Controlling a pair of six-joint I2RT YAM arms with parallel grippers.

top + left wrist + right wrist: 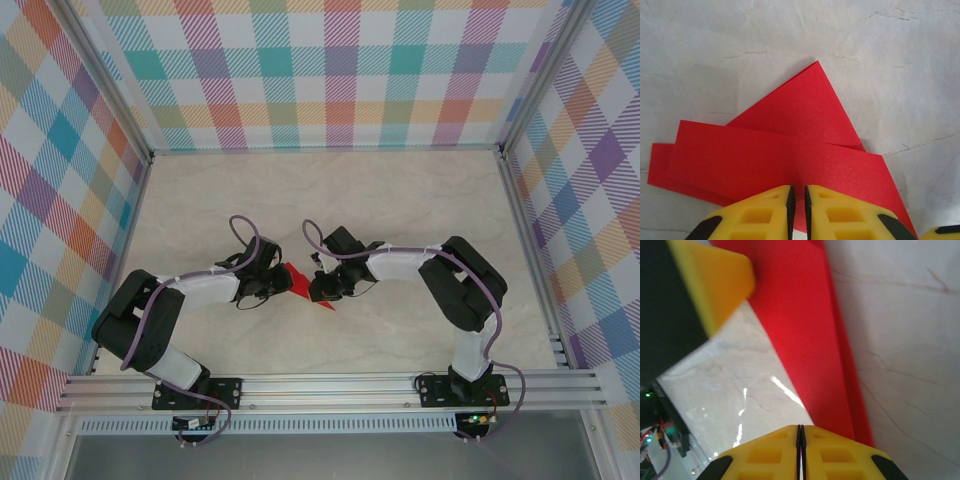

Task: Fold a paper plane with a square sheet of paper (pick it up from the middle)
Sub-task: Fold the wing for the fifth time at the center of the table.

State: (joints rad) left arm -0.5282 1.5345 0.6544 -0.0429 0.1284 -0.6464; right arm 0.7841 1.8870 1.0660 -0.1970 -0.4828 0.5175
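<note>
So the red paper (303, 283) is partly folded now: matte, thin, a pointed triangular flap sticking out from under a long slanted band, with crisp creases and layered edges. It lies flat right under the left gripper's (797, 192) tips and spreads out ahead of them and to both sides. Those chunky yellow plastic fingers (765, 212) sit a sliver apart; I can't tell if they're nipping the sheet. The right gripper (800, 429) has its pads nearly together, with the paper running from beside its tips away ahead. Everything sits on a glossy, pale, marble-look table (400, 200).
</note>
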